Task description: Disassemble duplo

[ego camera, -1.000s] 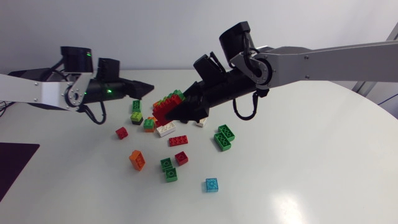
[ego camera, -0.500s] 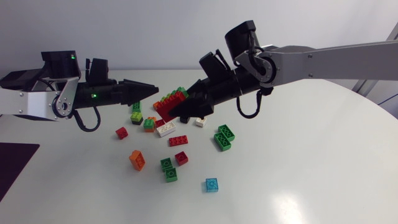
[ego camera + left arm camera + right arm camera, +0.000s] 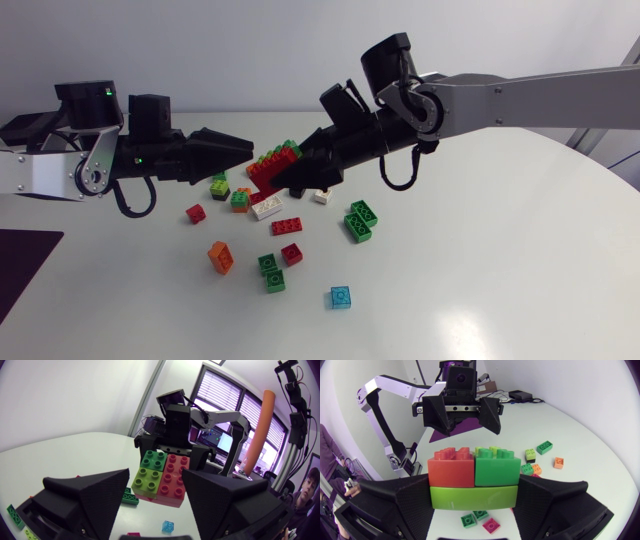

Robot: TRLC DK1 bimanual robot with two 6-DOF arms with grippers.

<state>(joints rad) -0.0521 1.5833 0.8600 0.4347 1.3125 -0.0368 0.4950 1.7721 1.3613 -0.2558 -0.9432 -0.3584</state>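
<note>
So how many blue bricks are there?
1. The blue brick lies alone on the table, apart from the green bricks. More could be hidden under the right arm or left arm.

A white bench [image 3: 480,280] with a smooth, slightly glossy top and a rounded far edge is seen. Soft, even light is spread over it, and a paler bright patch is reflected near its front. Behind it a plain light grey wall [image 3: 230,50] is found. At the left side a dark patch [image 3: 20,265] is seen; whether it lies on the bench cannot be told. In the left wrist view, windows [image 3: 225,397] covered by slatted blinds are shown.
</note>
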